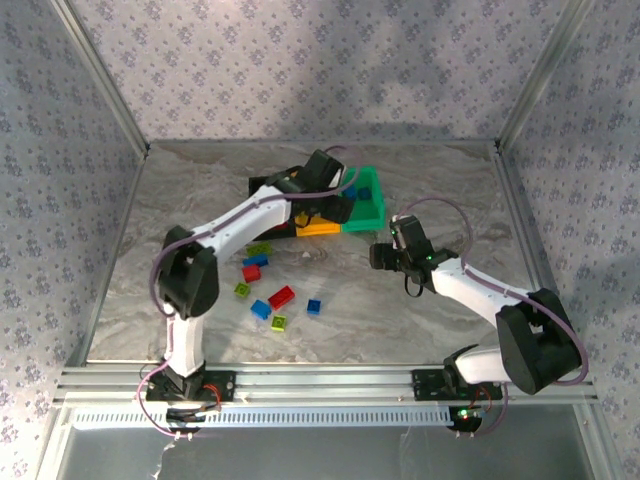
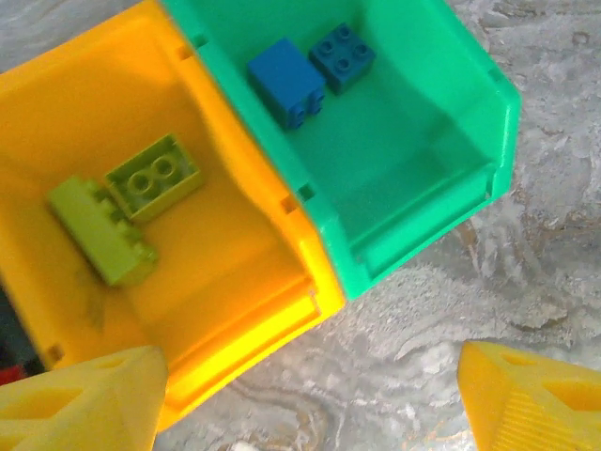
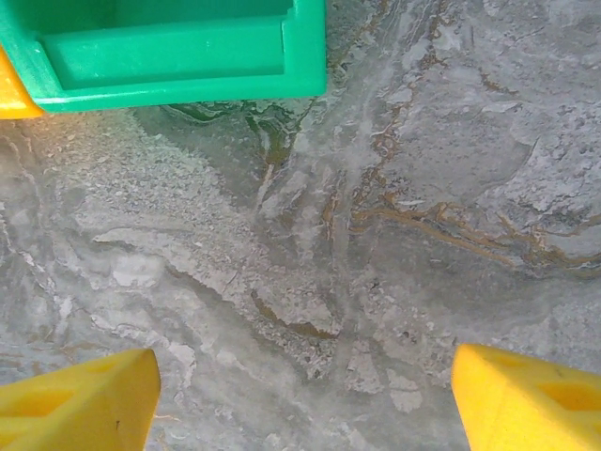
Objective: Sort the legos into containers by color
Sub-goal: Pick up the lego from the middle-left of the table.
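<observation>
Our left hand (image 2: 310,404) hangs with fingers spread wide and nothing between them, over the near rim of the orange-yellow bin (image 2: 235,338). Ahead of it, two yellow-green bricks (image 2: 155,174) lie in that bin and two blue bricks (image 2: 286,80) in the green bin (image 2: 488,122) alongside. Our right hand (image 3: 300,404) is likewise spread and empty above the worktop (image 3: 376,235), the green bin ahead to its left. Loose legos (image 1: 281,296) lie well behind our left hand.
</observation>
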Robot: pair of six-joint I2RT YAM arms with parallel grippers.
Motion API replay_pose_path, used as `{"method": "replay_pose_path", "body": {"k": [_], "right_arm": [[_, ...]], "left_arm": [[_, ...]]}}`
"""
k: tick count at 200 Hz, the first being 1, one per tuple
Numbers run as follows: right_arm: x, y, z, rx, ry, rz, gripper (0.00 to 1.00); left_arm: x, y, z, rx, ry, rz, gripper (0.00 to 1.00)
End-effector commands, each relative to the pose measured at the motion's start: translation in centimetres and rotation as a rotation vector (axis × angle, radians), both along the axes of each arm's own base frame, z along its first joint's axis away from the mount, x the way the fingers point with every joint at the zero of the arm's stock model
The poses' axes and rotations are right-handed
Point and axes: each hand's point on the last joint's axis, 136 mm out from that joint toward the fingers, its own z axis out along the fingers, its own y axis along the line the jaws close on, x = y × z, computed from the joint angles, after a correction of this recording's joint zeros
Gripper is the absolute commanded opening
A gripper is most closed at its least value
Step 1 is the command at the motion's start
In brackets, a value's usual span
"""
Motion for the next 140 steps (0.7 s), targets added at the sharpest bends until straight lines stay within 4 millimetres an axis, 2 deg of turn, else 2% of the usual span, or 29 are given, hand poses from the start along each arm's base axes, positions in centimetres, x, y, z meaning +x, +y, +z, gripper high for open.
{"method": "replay_pose_path", "body": {"k": [1,54,61,83,106,140], "right_arm": [[0.0,0.6,-0.1,0.03,0.017,0.004,0.83],[0.0,1.4,-0.8,0.047,0.048,0.026,0.83],[0.0,1.5,-0.8,0.05,0.048,0.028,0.83],[0.0,1.6,-1.0,0.051,0.055,0.032,0.83],[0.0,1.7,-1.0,0.049,0.057,0.034,0.83],[0.1,1.6,-1.2,0.04,0.066,0.032,0.83]], "left_arm": [[-0.6,2.8,0.6,-0.004,-0.062,0.092,0.8],[-5.3,10.3,-3.3,0.097,-0.005,0.229,0.81],[-5.7,11.2,-3.8,0.118,-0.006,0.25,0.86],[-6.3,13.9,-5.2,0.179,0.005,0.306,0.88],[-6.6,15.6,-6.6,0.173,0.058,0.354,0.88],[-6.6,16.4,-8.2,0.092,0.152,0.38,0.85]]}}
